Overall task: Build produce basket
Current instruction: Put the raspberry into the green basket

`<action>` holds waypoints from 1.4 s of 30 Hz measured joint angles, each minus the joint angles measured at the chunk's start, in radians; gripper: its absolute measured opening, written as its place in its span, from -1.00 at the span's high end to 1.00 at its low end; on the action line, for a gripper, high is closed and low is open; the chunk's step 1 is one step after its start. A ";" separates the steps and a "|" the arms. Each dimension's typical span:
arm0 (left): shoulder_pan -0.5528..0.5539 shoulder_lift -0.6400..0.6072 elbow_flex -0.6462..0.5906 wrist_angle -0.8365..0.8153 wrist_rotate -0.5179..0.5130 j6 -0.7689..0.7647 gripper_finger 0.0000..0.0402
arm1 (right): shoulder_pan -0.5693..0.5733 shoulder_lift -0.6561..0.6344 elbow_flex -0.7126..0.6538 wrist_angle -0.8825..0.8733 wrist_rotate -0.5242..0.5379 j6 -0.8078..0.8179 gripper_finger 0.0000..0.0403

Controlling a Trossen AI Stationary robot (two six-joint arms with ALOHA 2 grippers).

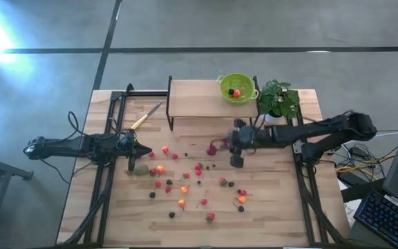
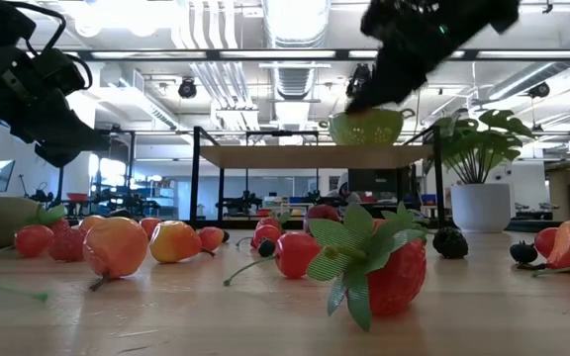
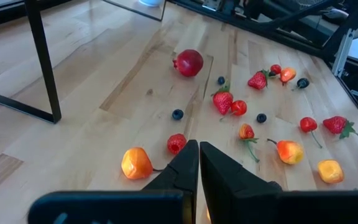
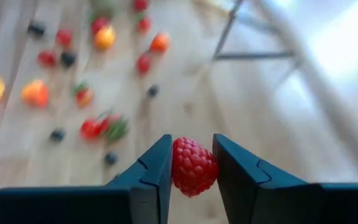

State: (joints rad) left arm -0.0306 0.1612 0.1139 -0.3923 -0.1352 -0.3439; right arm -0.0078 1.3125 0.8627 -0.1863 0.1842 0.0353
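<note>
1. Right gripper is up over the worktop, fingers pinching a raspberry.
2. Left gripper hangs by the kiwi, fingers closed, nothing in them.
3. Basket sits on the shelf; other fruit is scattered about.

A light wooden table is filling the centre of the high view. Small red, orange and dark fruits are lying scattered across its lower middle, with a kiwi-like fruit at centre left. A yellow-handled knife is resting upper left, and a raised shelf is standing along the top.
</note>
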 joint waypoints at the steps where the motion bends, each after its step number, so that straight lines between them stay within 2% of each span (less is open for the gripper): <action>1: 0.000 0.000 0.000 0.001 0.000 0.000 0.90 | -0.022 -0.014 0.021 -0.024 0.002 -0.008 0.54; 8: 0.000 0.000 0.000 0.002 0.000 0.000 0.90 | -0.192 -0.059 0.182 -0.142 0.002 -0.049 0.50; 14: 0.000 0.000 0.000 0.003 0.000 0.000 0.90 | -0.360 -0.023 0.303 -0.218 0.002 -0.064 0.53; 21: 0.000 0.000 0.000 0.003 0.000 0.000 0.90 | -0.501 0.047 0.344 -0.297 -0.002 -0.062 0.50; 30: 0.000 0.000 0.000 0.003 0.000 0.000 0.90 | -0.589 0.131 0.343 -0.312 -0.006 -0.064 0.47; 42: 0.000 0.000 0.000 0.003 0.000 0.000 0.90 | -0.608 0.133 0.343 -0.312 -0.009 -0.039 0.19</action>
State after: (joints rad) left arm -0.0306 0.1612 0.1139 -0.3889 -0.1352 -0.3435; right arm -0.6157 1.4451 1.2060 -0.4983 0.1753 -0.0033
